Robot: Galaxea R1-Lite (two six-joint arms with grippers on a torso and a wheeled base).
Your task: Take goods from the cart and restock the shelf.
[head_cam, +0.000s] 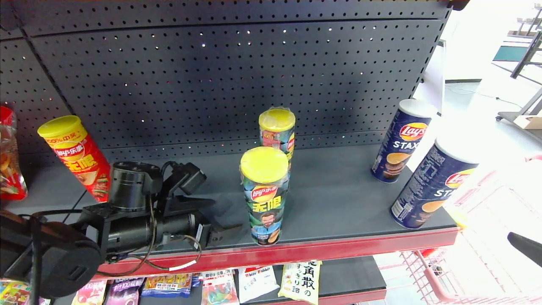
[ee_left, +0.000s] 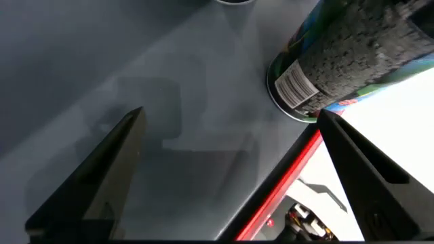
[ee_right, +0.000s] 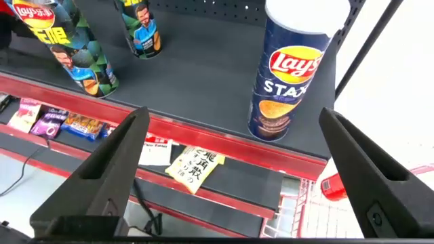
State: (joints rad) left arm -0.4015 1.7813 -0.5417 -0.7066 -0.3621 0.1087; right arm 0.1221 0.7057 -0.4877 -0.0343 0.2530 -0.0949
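Note:
A green chip can with a yellow lid (head_cam: 264, 197) stands at the shelf's (head_cam: 338, 199) front edge. My left gripper (head_cam: 228, 218) lies just to its left, open and empty, low over the shelf. In the left wrist view the can's base (ee_left: 298, 88) sits beyond the open left gripper (ee_left: 230, 115). A second green can (head_cam: 277, 129) stands behind the first. Two navy cans (head_cam: 402, 140) (head_cam: 432, 182) stand at the shelf's right end. My right gripper (ee_right: 234, 114) is open and empty, off the shelf front, facing the front navy can (ee_right: 291, 74).
A red chip can (head_cam: 76, 154) leans at the shelf's left, beside a red bag (head_cam: 10, 169). A pink wire cart (head_cam: 487, 237) stands at the right. Snack packets (head_cam: 254, 281) lie on the lower shelf. The perforated back panel (head_cam: 211, 76) closes the rear.

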